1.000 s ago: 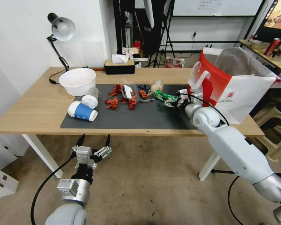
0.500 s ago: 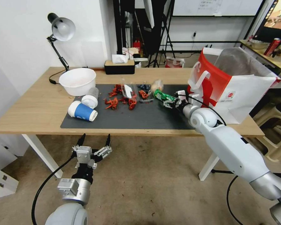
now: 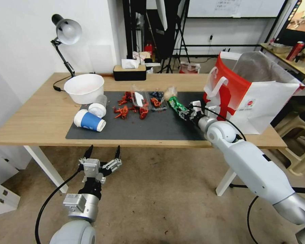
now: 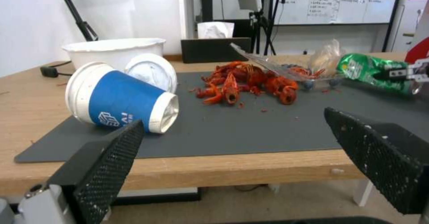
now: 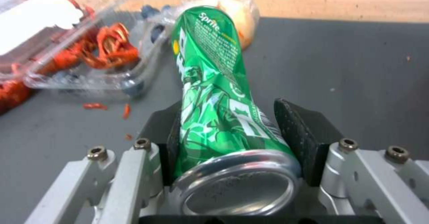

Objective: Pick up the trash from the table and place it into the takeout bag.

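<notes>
My right gripper (image 3: 185,112) (image 5: 232,130) is shut on the crushed green can (image 3: 175,103) (image 5: 212,90), low over the right part of the dark grey mat (image 3: 152,127). The black pads (image 5: 298,135) squeeze the can's sides near its base. The takeout bag (image 3: 257,95) stands open on the table (image 3: 37,118) just right of that gripper. A blue paper cup (image 3: 90,121) (image 4: 118,98) lies on its side at the mat's left. Beside it are a small clear lidded cup (image 3: 98,107) and a white bowl (image 3: 84,87). My left gripper (image 3: 103,153) (image 4: 232,120) is held open in front of the table's front edge.
Red crayfish shells (image 3: 125,110) and a clear plastic container (image 3: 149,99) lie mid-mat, with a crumpled clear wrapper (image 3: 170,92) behind the can. A desk lamp (image 3: 66,32) and a tissue box (image 3: 129,72) stand at the back. Stools (image 3: 300,149) are to the table's right.
The can held in my right gripper has swung so its free end points more toward the table's back. The wrist has shifted slightly left. The left arm is still.
</notes>
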{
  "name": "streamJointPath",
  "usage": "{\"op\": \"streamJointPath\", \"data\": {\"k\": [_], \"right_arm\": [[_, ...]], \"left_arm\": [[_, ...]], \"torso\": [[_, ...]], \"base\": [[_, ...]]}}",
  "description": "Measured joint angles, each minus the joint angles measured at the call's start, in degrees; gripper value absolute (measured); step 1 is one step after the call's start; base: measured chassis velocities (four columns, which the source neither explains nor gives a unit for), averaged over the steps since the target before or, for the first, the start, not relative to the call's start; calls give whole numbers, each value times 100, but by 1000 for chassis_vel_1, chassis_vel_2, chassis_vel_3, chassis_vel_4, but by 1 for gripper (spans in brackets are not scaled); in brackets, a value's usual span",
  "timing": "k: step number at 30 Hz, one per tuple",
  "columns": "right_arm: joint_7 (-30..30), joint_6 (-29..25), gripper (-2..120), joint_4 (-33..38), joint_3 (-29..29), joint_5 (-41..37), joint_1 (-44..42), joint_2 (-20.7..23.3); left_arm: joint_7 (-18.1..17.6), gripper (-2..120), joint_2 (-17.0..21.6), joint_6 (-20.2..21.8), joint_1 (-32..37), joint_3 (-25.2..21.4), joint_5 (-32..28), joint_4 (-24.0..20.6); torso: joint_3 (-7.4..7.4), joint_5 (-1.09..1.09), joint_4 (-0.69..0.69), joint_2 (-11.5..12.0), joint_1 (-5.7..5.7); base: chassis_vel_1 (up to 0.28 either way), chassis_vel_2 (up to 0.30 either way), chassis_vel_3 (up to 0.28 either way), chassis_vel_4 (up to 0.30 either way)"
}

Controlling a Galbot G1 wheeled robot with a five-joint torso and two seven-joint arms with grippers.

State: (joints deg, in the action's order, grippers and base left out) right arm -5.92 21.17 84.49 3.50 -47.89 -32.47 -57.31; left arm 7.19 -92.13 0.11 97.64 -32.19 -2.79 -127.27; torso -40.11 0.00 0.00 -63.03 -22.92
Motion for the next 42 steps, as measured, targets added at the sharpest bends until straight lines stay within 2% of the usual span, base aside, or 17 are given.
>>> {"op": "streamJointPath", "data": {"k": [4,13,15,19,26,28,29,32,33,35,38,39,41,42], "right_arm": [[38,-84,47,169,-100,-58,-71,23],[697,-990,46,800,-562,-489,-346,181],[792,-1197,46,1059,-836,-631,-392,207],[586,-1225,46,1502,-1344,-637,-407,257],[-52,-928,46,2073,-2100,-638,-225,485],[-660,-514,46,2311,-2421,-509,-110,679],[-660,-514,46,2311,-2421,-509,-110,679],[-1300,66,44,2425,-2619,-33,-69,890],[-1300,66,44,2425,-2619,-33,-69,890],[-1745,602,40,2469,-2709,204,-100,1021],[-1836,755,34,2468,-2728,299,-142,1049],[-1860,809,27,2465,-2738,332,-164,1056],[-1908,921,29,2461,-2761,377,-213,1065],[-1956,1075,33,2466,-2798,383,-263,1063]], "left_arm": [[0,100,0,-1,3,-1,3,0],[0,100,0,-5,16,3,15,-11],[0,100,0,-5,19,5,17,-13],[0,100,0,-5,19,23,33,-13],[4,100,0,-5,11,77,77,0],[7,100,0,-12,11,105,96,5],[7,100,0,-12,11,105,96,5],[10,100,0,-25,14,131,108,6],[10,100,0,-25,14,131,108,6],[13,100,0,-32,18,157,124,6],[14,100,0,-35,20,169,134,6],[14,100,0,-36,23,176,139,5],[15,100,0,-40,30,184,151,2],[16,100,0,-52,42,195,174,-3]], "torso": [[0,0,0,0,0],[0,0,0,0,1],[0,0,0,0,1],[0,0,0,0,2],[0,1,1,1,1],[0,0,0,1,1],[0,0,0,1,1],[0,1,-1,1,1],[0,1,-1,1,1],[0,0,0,1,1],[0,0,-1,1,1],[0,1,-1,1,1],[0,2,0,1,1],[0,1,0,1,1]], "base": [[0,0,0,0],[0,0,0,0],[0,0,0,0],[0,0,0,0],[0,0,0,0],[0,0,0,0],[0,0,0,0],[0,0,0,0],[0,0,0,0],[0,0,0,0],[0,0,0,0],[0,0,0,0],[0,0,0,0],[0,0,0,0]]}}
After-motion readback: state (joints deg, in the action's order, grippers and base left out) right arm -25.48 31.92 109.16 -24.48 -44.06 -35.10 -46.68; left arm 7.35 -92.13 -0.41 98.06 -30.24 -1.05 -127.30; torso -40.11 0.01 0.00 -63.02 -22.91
